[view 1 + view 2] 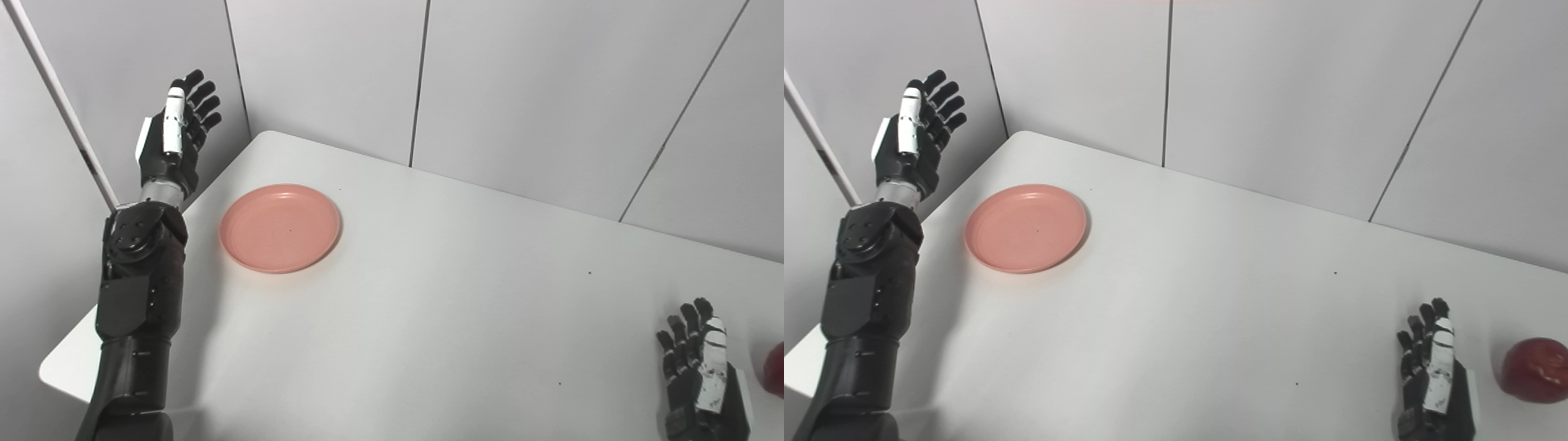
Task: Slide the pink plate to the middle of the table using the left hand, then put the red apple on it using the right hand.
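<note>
The round, shallow pink plastic plate [280, 228] lies flat, hollow side up, near the far left corner of the white table [441, 318]. The black left hand [177, 131] is raised beyond the table's left edge, fingers spread, holding nothing. The black right hand [1433, 373] rests open near the front right edge, just beside the round red apple [1536, 370], not touching it. No writing is legible.

A pink plate [1025, 228] is seen at ten o'clock on a white table [1182, 306]; a red apple [1535, 370] at four o'clock, beside an open right hand [1434, 373]; an open left hand [914, 138] is raised at ten o'clock.
</note>
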`<action>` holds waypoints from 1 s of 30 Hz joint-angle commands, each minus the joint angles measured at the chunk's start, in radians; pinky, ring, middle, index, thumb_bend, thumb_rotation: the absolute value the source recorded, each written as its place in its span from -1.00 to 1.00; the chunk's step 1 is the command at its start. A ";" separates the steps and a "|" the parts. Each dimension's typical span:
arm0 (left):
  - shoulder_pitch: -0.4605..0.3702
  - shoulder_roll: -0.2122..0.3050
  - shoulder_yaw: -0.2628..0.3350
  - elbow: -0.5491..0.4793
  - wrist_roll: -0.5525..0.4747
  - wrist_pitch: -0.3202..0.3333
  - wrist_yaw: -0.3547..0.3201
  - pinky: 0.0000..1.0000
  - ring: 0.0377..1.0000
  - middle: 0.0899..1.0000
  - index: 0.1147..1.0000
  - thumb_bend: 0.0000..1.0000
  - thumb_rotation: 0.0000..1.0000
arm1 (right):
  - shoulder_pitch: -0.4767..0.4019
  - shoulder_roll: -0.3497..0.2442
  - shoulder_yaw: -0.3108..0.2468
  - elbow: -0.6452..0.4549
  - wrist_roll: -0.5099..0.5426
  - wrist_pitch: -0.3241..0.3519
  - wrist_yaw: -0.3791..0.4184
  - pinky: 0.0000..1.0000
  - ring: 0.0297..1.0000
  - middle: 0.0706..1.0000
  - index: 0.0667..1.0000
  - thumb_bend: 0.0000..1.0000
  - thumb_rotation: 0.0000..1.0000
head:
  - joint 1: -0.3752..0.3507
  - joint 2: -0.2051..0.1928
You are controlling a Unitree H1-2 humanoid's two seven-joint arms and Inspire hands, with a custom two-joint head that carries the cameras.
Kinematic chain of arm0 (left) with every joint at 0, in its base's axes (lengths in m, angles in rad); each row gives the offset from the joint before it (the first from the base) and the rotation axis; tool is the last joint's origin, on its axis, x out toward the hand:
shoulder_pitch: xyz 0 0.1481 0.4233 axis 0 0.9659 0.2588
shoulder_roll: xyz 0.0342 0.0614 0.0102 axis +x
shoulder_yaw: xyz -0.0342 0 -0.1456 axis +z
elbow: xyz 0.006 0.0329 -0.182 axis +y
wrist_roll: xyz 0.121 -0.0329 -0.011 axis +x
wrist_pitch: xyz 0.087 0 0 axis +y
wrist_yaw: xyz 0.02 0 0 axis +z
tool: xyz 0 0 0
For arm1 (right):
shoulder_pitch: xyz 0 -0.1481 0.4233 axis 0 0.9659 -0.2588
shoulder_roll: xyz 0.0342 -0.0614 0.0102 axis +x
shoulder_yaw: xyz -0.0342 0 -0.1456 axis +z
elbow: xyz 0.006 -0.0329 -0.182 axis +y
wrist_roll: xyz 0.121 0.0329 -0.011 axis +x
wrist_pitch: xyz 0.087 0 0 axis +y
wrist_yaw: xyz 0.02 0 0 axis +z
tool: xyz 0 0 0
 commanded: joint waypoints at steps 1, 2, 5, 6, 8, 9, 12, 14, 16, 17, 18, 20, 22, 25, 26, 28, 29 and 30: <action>-0.028 0.029 0.004 -0.003 -0.022 -0.042 -0.018 0.84 0.82 0.80 0.74 -0.28 1.00 | -0.016 -0.005 -0.001 -0.033 0.001 -0.007 0.005 1.00 1.00 1.00 1.00 -0.71 1.00 | 0.000 0.001; -0.027 0.027 0.003 0.002 -0.026 -0.042 -0.017 0.86 0.83 0.82 0.75 -0.27 1.00 | -0.017 -0.005 -0.001 -0.031 0.001 -0.008 0.005 1.00 1.00 1.00 1.00 -0.71 1.00 | 0.000 0.001; -0.022 0.024 -0.002 0.011 -0.026 -0.046 -0.011 0.83 0.82 0.81 0.73 -0.27 1.00 | -0.017 -0.005 -0.002 -0.032 0.001 -0.006 0.004 1.00 1.00 1.00 1.00 -0.72 1.00 | 0.001 0.003; -0.019 0.023 -0.006 0.015 -0.018 -0.047 -0.006 0.82 0.81 0.80 0.73 -0.27 1.00 | -0.017 -0.005 -0.001 -0.033 0.000 -0.005 0.004 1.00 1.00 1.00 1.00 -0.72 1.00 | 0.001 0.003; -0.014 0.021 -0.011 0.018 -0.008 -0.046 0.003 0.81 0.81 0.78 0.71 -0.27 1.00 | -0.017 -0.006 -0.002 -0.035 0.001 -0.004 0.004 1.00 1.00 1.00 1.00 -0.72 1.00 | 0.004 0.006; -0.011 0.019 -0.013 0.018 -0.006 -0.043 0.006 0.80 0.80 0.77 0.70 -0.29 1.00 | -0.017 -0.008 -0.001 -0.036 0.002 -0.003 0.007 1.00 1.00 1.00 1.00 -0.71 1.00 | 0.005 0.007; 0.000 0.012 -0.019 0.021 -0.001 -0.039 0.010 0.81 0.81 0.78 0.71 -0.34 1.00 | -0.017 -0.011 -0.001 -0.037 0.007 -0.001 0.011 1.00 1.00 1.00 1.00 -0.72 1.00 | 0.007 0.009; 0.007 0.007 -0.022 0.029 -0.004 -0.039 0.010 0.82 0.81 0.78 0.71 -0.36 1.00 | -0.017 -0.012 0.000 -0.040 0.003 0.004 0.008 1.00 1.00 1.00 1.00 -0.72 1.00 | 0.007 0.010; 0.013 0.004 -0.026 0.039 -0.006 -0.042 0.005 0.82 0.81 0.78 0.72 -0.36 1.00 | -0.018 -0.014 -0.001 -0.037 0.008 0.004 0.011 1.00 1.00 1.00 1.00 -0.72 1.00 | 0.007 0.010; 0.015 0.004 -0.028 0.046 -0.006 -0.048 0.002 0.82 0.81 0.78 0.72 -0.36 1.00 | -0.018 -0.014 -0.002 -0.034 0.008 0.000 0.011 1.00 1.00 1.00 1.00 -0.71 1.00 | 0.007 0.010; 0.017 0.003 -0.030 0.053 -0.005 -0.055 0.000 0.82 0.81 0.78 0.72 -0.36 1.00 | -0.018 -0.015 -0.002 -0.032 0.007 -0.001 0.011 1.00 1.00 1.00 1.00 -0.71 1.00 | 0.007 0.010; 0.018 0.001 -0.032 0.068 -0.006 -0.066 -0.001 0.81 0.80 0.77 0.72 -0.37 1.00 | -0.018 -0.014 -0.002 -0.031 0.012 -0.002 0.012 1.00 1.00 1.00 1.00 -0.71 1.00 | 0.007 0.010; 0.018 -0.001 -0.032 0.075 -0.006 -0.069 0.001 0.78 0.78 0.76 0.71 -0.38 1.00 | -0.018 -0.016 -0.001 -0.032 0.017 -0.004 0.018 1.00 1.00 1.00 1.00 -0.72 1.00 | 0.007 0.010; 0.020 -0.001 -0.037 0.077 -0.004 -0.067 -0.001 0.80 0.79 0.77 0.71 -0.37 1.00 | -0.019 -0.017 -0.001 -0.029 0.015 -0.007 0.017 1.00 1.00 1.00 1.00 -0.73 1.00 | 0.007 0.010; 0.020 -0.001 -0.038 0.079 -0.005 -0.066 -0.002 0.81 0.79 0.77 0.72 -0.37 1.00 | -0.020 -0.017 -0.001 -0.028 0.015 -0.007 0.016 1.00 1.00 1.00 1.00 -0.73 1.00 | 0.007 0.010; 0.018 -0.001 -0.040 0.089 -0.003 -0.071 -0.001 0.80 0.79 0.76 0.71 -0.36 1.00 | -0.021 -0.016 -0.003 -0.027 0.018 -0.007 0.015 1.00 1.00 1.00 1.00 -0.73 1.00 | 0.012 0.008; 0.019 -0.002 -0.042 0.095 -0.003 -0.071 -0.001 0.81 0.79 0.76 0.71 -0.35 1.00 | -0.020 -0.015 -0.003 -0.030 0.016 -0.003 0.012 1.00 1.00 1.00 1.00 -0.73 1.00 | 0.012 0.008; 0.019 -0.002 -0.043 0.098 -0.003 -0.072 -0.002 0.81 0.79 0.76 0.71 -0.35 1.00 | -0.020 -0.015 -0.003 -0.032 0.014 0.001 0.009 1.00 1.00 1.00 1.00 -0.73 1.00 | 0.012 0.008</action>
